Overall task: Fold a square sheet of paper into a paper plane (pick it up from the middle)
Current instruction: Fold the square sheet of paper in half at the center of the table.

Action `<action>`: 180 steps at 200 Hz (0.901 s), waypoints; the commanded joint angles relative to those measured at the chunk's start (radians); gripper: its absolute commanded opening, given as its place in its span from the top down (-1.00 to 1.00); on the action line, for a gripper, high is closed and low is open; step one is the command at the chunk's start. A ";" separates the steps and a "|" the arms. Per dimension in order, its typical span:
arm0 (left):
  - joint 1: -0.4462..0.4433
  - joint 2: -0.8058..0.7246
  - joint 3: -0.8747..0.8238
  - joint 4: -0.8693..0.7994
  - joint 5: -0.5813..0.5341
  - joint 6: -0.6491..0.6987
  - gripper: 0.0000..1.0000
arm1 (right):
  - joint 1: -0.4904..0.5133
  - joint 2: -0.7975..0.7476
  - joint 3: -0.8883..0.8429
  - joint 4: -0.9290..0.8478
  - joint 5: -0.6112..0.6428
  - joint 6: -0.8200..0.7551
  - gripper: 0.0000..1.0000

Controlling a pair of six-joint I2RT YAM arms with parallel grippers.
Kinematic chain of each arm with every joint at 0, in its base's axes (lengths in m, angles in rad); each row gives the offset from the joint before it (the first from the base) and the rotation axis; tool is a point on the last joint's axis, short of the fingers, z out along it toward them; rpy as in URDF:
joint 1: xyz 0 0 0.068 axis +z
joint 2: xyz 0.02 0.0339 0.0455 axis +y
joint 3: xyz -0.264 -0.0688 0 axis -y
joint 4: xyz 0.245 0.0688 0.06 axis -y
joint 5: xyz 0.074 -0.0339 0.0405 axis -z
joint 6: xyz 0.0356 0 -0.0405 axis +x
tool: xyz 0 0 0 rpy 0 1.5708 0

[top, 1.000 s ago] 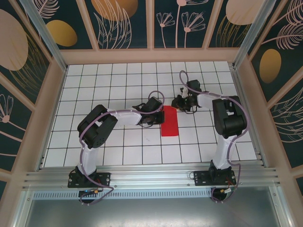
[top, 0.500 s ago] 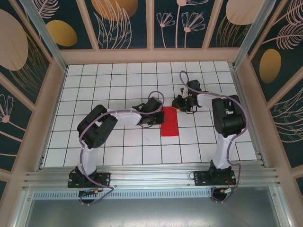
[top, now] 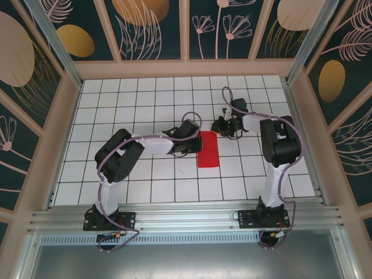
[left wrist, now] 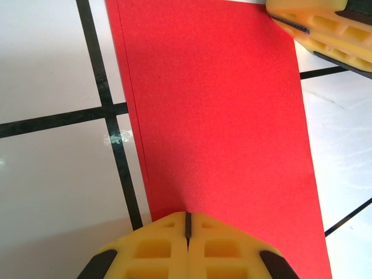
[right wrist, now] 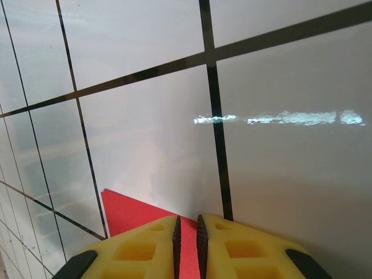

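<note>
Red folded sheet of paper (top: pixel 208 150) lies lengthwise between grippers: closed left gripper (left wrist: pixel 188 229) presses its left edge, right gripper (right wrist: pixel 187 232) is part open at its far corner.

Matt red paper (left wrist: pixel 221 116) lies on glossy white tiles (right wrist: pixel 145 145); yellow hand pads (left wrist: pixel 232 250) look rubbery.

A white counter (top: pixel 145 104) ruled by thin black lines into square tiles is seen. It is enclosed by pale wooden rails and dark panels (top: pixel 154 29) painted with leaves and golden ovals.
</note>
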 commanded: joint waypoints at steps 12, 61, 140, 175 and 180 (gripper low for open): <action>-0.004 0.026 -0.041 -0.131 -0.028 0.015 1.00 | -0.004 -0.042 0.023 -0.038 -0.002 0.002 0.60; -0.004 0.027 -0.035 -0.130 -0.027 0.015 1.00 | -0.005 -0.047 0.031 -0.039 -0.020 0.002 0.60; -0.004 0.029 -0.040 -0.129 -0.027 0.016 1.00 | -0.014 0.038 -0.029 -0.043 0.096 0.039 0.62; -0.004 0.029 -0.038 -0.126 -0.025 0.014 1.00 | 0.001 -0.056 -0.035 -0.060 0.069 -0.007 0.63; -0.004 0.029 -0.038 -0.125 -0.025 0.014 1.00 | 0.004 -0.079 -0.035 -0.064 0.060 -0.012 0.64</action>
